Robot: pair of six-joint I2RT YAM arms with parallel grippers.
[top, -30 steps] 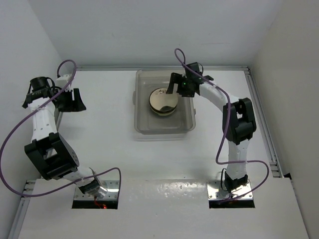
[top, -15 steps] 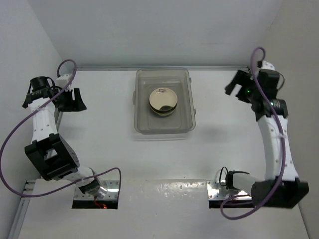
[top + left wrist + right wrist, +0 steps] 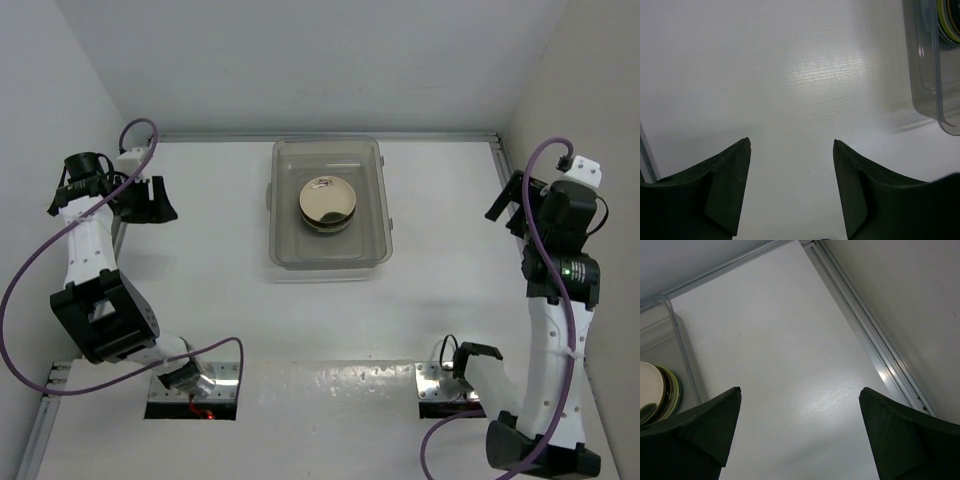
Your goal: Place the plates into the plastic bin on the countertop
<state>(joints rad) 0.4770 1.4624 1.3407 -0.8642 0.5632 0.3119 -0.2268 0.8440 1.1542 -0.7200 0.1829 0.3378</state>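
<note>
- Left gripper at the left edge of the top view: fingers spread wide, clamped on nothing, touching nothing.
- Same gripper in its wrist view: both dark fingers along the bottom of the frame, only bare white countertop in the gap.
- Right gripper at the right edge of the top view, well apart from the bin: fingers also spread wide, empty.
- In the right wrist view: fingertips in the two lower corners, countertop between them, metal rail running diagonally at upper right.
- Plastic bin at upper centre of the top view, resting on the countertop, open side up, long axis roughly top to bottom of the frame.
- Plates stacked flat inside the bin, near its middle, faces up; glossy cream plate on top, darker ones beneath.
- Bin corner and plate edges at upper right of the left wrist view; plates at lower left of the right wrist view, lime-green rim under the cream one.
</note>
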